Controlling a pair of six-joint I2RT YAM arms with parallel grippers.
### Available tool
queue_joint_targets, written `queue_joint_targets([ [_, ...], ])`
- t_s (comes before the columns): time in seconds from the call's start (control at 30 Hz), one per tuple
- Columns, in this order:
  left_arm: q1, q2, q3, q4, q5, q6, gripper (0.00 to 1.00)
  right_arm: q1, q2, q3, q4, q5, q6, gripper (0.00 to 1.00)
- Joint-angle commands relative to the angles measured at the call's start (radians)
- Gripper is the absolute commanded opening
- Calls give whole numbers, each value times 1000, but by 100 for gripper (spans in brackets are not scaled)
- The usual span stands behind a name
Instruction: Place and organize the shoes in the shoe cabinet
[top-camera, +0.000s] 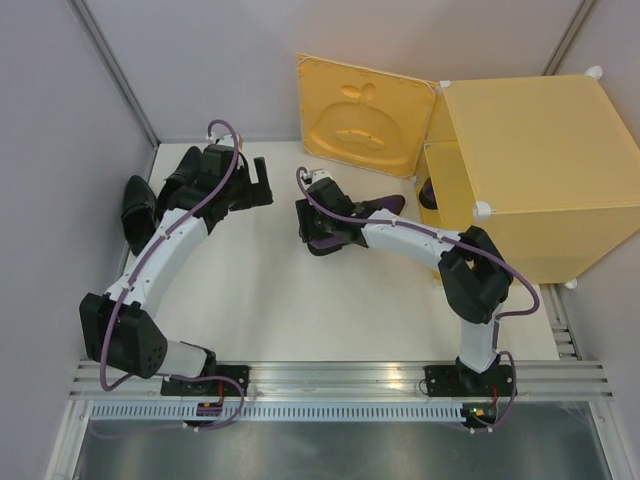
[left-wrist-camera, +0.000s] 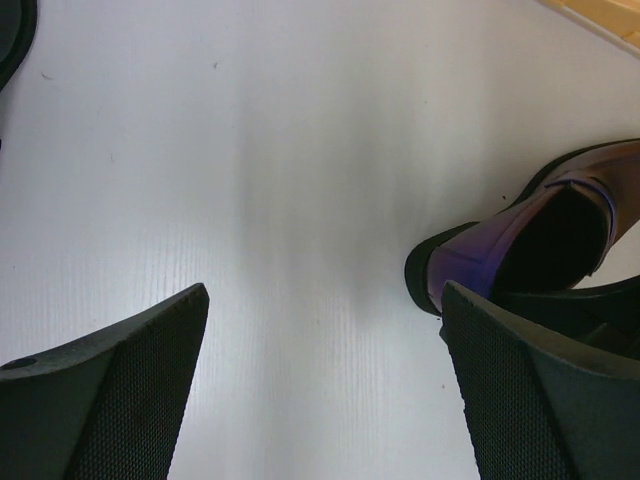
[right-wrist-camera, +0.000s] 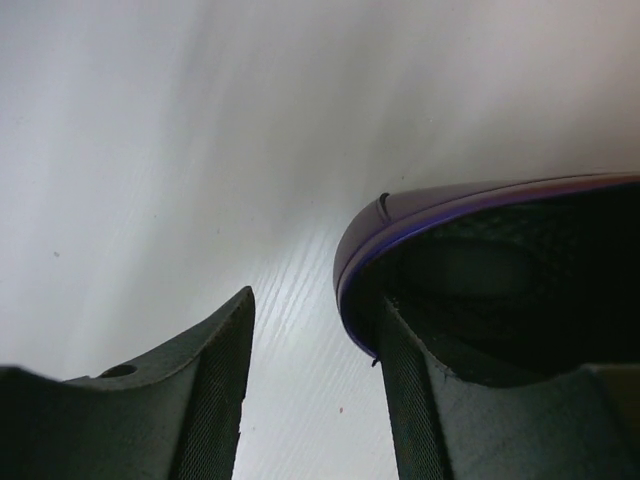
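The yellow-orange shoe cabinet (top-camera: 530, 170) stands at the back right with its embossed door (top-camera: 360, 115) swung open. One purple shoe (top-camera: 378, 207) lies on the table in front of it, and it also shows in the right wrist view (right-wrist-camera: 470, 210). My right gripper (right-wrist-camera: 318, 300) is open at its heel, with the right finger inside the shoe and the left finger outside. A second purple shoe (top-camera: 428, 192) sits at the cabinet opening. Two black shoes (top-camera: 140, 210) lie at the far left. My left gripper (left-wrist-camera: 325, 290) is open and empty over bare table, left of the purple shoe (left-wrist-camera: 540, 235).
Grey walls close in on the left and at the back. The white table (top-camera: 260, 290) ends at a metal rail (top-camera: 330, 380) in front, where both arm bases sit. A black shoe's edge (left-wrist-camera: 12, 40) shows at the top left of the left wrist view.
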Motion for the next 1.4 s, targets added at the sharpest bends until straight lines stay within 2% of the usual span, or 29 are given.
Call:
queue_joint_targets([
  [0.0, 0, -5, -4, 11, -39, 52, 100, 6, 51, 65, 6, -17, -8, 56],
  [0.2, 3, -8, -12, 11, -63, 56, 100, 6, 123, 134, -17, 1, -52, 47],
  [0.3, 9, -11, -10, 10, -62, 55, 99, 7, 117, 136, -20, 15, -52, 35],
  [0.37, 12, -17, -10, 10, -60, 55, 99, 4, 103, 124, -24, 36, -52, 23],
  [0.53, 18, -38, -12, 10, -97, 65, 99, -17, 24, 93, -88, 69, -34, 1],
  [0.87, 23, -81, -18, 13, -163, 90, 99, -128, -137, -21, -142, 59, -20, 1],
  [1.37, 23, -91, -19, 11, -191, 107, 99, -295, -148, -24, -199, 44, -158, 1],
])
